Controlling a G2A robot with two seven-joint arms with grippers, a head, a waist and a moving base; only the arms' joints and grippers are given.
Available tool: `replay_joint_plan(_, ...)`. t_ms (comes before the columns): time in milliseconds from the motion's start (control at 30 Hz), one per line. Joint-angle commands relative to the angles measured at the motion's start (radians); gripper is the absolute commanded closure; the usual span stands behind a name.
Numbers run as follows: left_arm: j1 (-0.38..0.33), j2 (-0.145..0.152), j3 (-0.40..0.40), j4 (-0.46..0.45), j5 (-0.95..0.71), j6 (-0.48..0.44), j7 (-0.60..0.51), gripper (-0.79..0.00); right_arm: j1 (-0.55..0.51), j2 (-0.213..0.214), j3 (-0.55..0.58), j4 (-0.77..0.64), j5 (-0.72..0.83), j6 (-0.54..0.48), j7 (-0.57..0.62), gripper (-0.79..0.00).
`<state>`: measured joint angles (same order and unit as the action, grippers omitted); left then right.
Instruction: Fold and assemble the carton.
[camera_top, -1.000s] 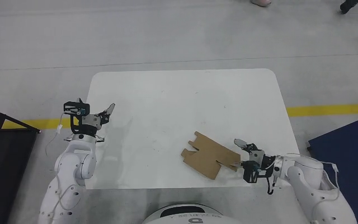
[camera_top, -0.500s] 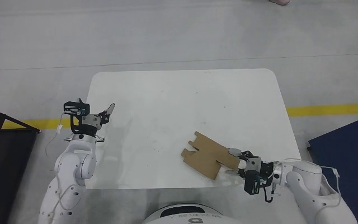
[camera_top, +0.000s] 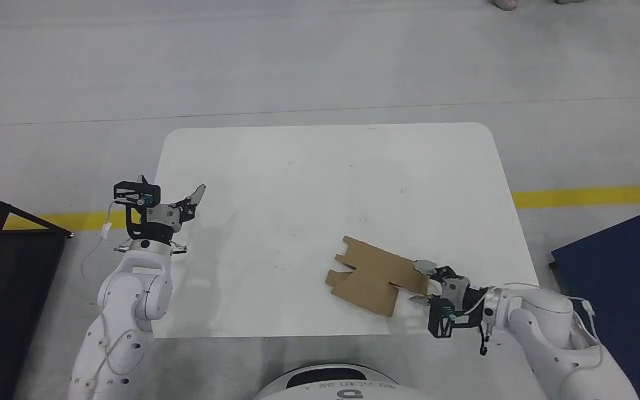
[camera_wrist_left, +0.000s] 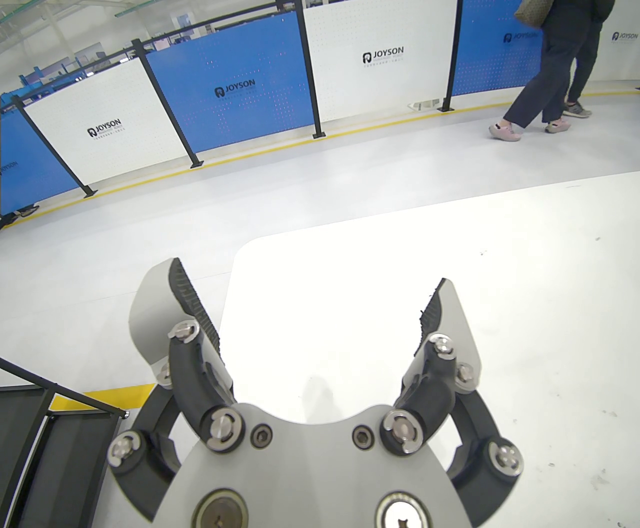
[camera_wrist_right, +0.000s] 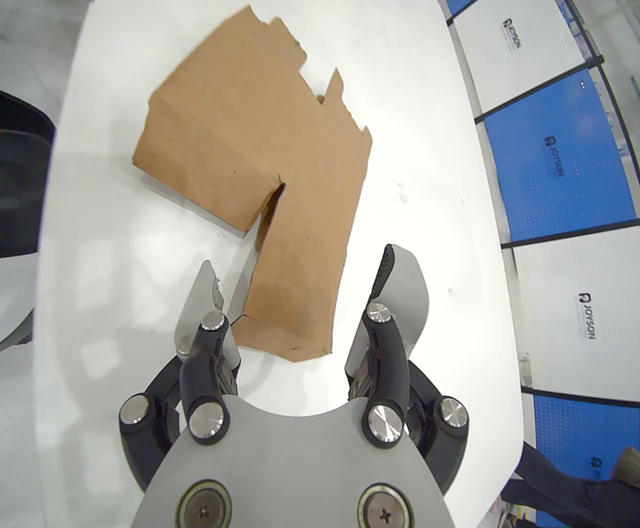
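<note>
- Black-padded, my right gripper (camera_wrist_right: 300, 272) stands with its jaws wide, and one flap of the carton (camera_wrist_right: 240, 150) lies between them. I cannot tell whether either pad touches the card.
- The carton is brown and flattened, with its notched flaps pointing away from that gripper.
- Under the carton I see the white table (camera_top: 300, 170), whose front edge runs just beside the carton.
- My left gripper (camera_wrist_left: 307, 282) is well apart from the carton. Its jaws are spread wide and hold nothing, and it sits over the table's opposite side edge.
</note>
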<state>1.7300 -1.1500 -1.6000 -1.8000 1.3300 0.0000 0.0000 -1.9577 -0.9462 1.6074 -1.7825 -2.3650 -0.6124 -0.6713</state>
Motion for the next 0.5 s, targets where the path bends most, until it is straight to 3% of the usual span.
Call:
replay_joint_plan(0, 0.000, 0.000, 0.000, 0.000, 0.000, 0.000, 0.000, -0.785, -0.002, 0.000, 0.002, -0.002, 0.007, 0.017, 0.023, -0.459)
replay_joint_plan(100, 0.000, 0.000, 0.000, 0.000, 0.000, 0.000, 0.000, -0.785, -0.005, 0.000, 0.000, -0.013, 0.001, 0.051, 0.050, -0.391)
replay_joint_plan(467, 0.000, 0.000, 0.000, 0.000, 0.000, 0.000, 0.000, -0.785, -0.026, -0.002, -0.067, -0.080, -0.082, 0.207, 0.154, -0.360)
